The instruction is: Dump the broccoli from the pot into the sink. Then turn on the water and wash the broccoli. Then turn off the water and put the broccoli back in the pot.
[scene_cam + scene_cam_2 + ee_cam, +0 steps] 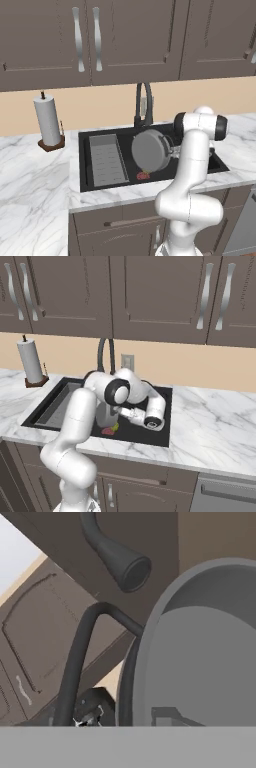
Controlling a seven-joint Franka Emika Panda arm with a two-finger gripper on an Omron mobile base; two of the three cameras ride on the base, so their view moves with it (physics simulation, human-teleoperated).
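The marble counter (35,170) runs under dark cabinets (50,40), and it is the largest thing here, with the black sink (86,165) set into it. The pot (150,150) hangs over the basin tipped on its side, its bottom toward the left base camera, I judge so that the content falls out. The gripper is hidden behind the arm; probably it clamps the pot's rim (I cannot tell this for sure). The faucet (143,102) stands at 12 o'clock from the pot. The broccoli (114,427) is still at the pot's rim, near the red piece of food in the basin, at 6 o'clock below the pot
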